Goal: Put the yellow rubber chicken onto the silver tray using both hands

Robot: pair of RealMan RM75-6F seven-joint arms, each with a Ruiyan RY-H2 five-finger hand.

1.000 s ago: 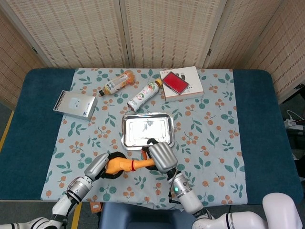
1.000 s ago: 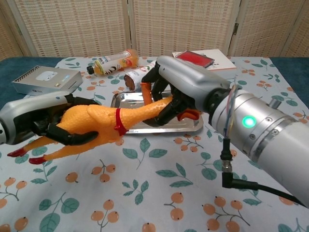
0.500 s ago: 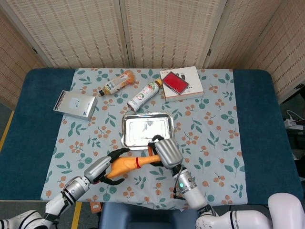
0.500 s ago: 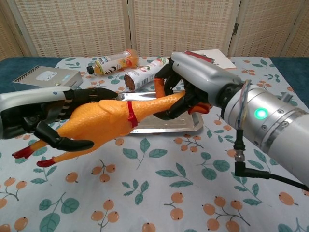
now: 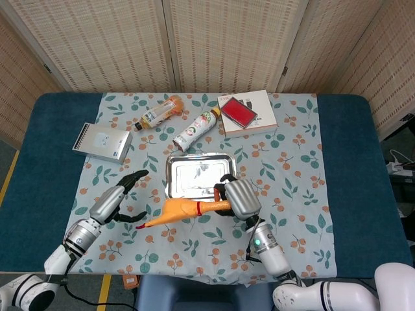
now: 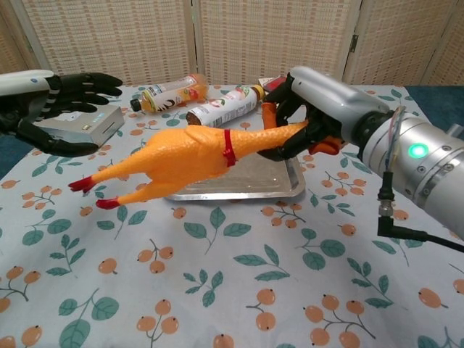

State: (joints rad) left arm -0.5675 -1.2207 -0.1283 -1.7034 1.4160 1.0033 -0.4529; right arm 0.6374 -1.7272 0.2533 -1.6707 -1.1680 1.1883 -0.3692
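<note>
Tray (image 5: 172,170): silver, flat on the leaf-print cloth, mid-table.
Chicken (image 5: 180,209): yellow, held off the cloth by its neck, body over the tray's near edge in the chest view, red feet toward my left.
My right hand (image 5: 238,198): fingers wrapped round the chicken's neck.
My left hand (image 5: 110,203): fingers spread, holding nothing, apart from the chicken.

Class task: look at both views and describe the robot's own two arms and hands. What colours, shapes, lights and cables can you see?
The left hand has a silver-grey back and black fingers. The right hand is likewise silver-grey with black fingers. Its wrist is a metallic cylinder bearing a glowing green light and a black cable. Both forearms are silver; white casing shows nearer the body.
</note>
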